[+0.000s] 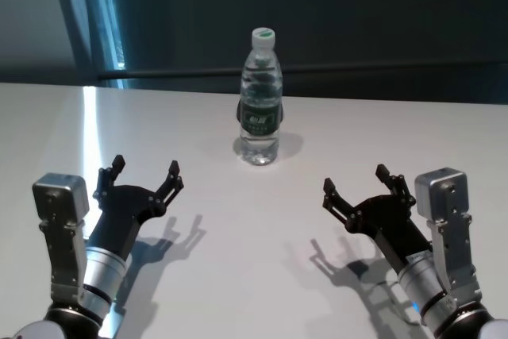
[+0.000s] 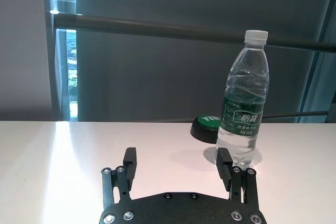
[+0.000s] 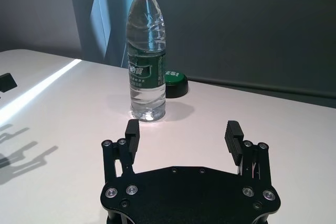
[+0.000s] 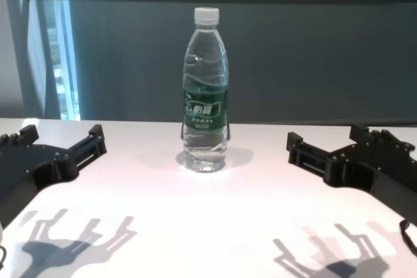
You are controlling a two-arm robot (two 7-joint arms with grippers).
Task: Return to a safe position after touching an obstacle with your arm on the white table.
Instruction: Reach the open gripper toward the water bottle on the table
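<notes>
- Head view: A clear water bottle with a white cap and dark green label stands upright near the middle of the white bench. The left hand and right hand hover low over the bench's near part, one on each side, both well apart from the bottle, fingers spread open and empty.
- Left wrist view: The left hand's two fingers point forward. The bottle stands ahead, off to one side, with a dark green puck-shaped object just behind it.
- Right wrist view: The right hand's fingers are apart, holding nothing, and aim past the bottle rather than at it.
- Chest view: Both forearms lie low and roughly level, the upright bottle between them.
- Judgement: A good retreat seems to be drawing each arm straight back toward the body, avoiding any sideways sweep toward the bottle.
</notes>
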